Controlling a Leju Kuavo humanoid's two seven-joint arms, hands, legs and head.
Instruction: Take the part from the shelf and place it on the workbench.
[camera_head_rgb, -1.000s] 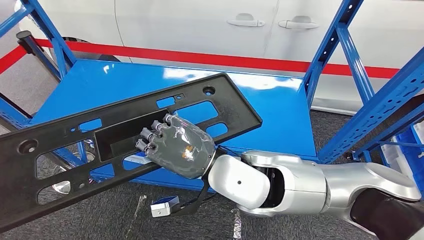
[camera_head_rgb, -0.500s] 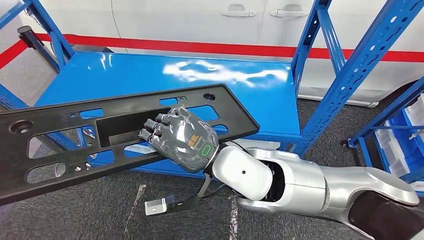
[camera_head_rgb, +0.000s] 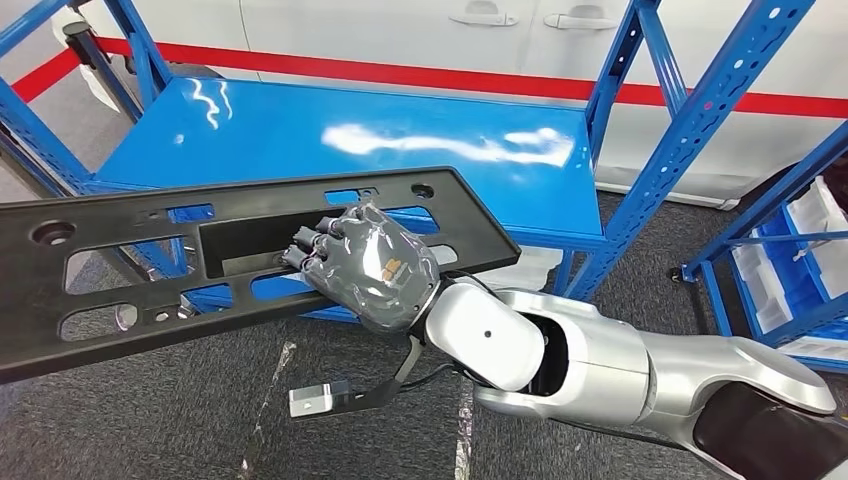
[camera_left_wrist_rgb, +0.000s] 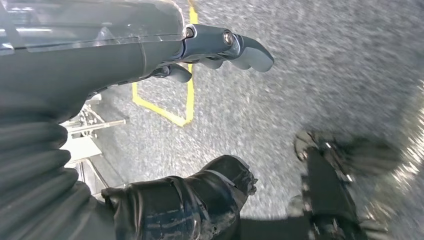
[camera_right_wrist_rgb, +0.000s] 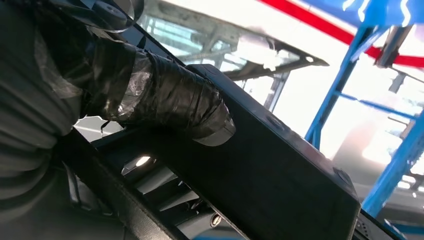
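Grey carpeted floor (camera_head_rgb: 200, 420) spreads under you, with a white car (camera_head_rgb: 400, 35) behind a red barrier belt across the back from ten to two o'clock of the head view. Starting at nine o'clock, you see the long black part (camera_head_rgb: 120, 265), a flat plastic panel with slots and holes, running from the left edge toward the centre; it is off the blue shelf (camera_head_rgb: 400, 140) surface and hangs in the air in front of that shelf's near edge, roughly level with a slight tilt. At the centre, your right hand (camera_head_rgb: 375, 270) grips the part, its fingers (camera_head_rgb: 315, 245) hooked over the rim of the big rectangular opening, and the right wrist view shows the taped thumb (camera_right_wrist_rgb: 170, 100) pressed against the panel's dark face. Toward three o'clock, blue shelf uprights (camera_head_rgb: 690, 140) rise, and at four o'clock another rack holds blue bins (camera_head_rgb: 790, 260). Your left hand (camera_left_wrist_rgb: 150, 45) hangs above the floor with nothing in it, fingers (camera_left_wrist_rgb: 240, 47) loosely extended and apart. By my reading, the pick-up is done: the part is lifted and held. What remains is carrying it to the table, which I cannot see in these views, and setting it down there.
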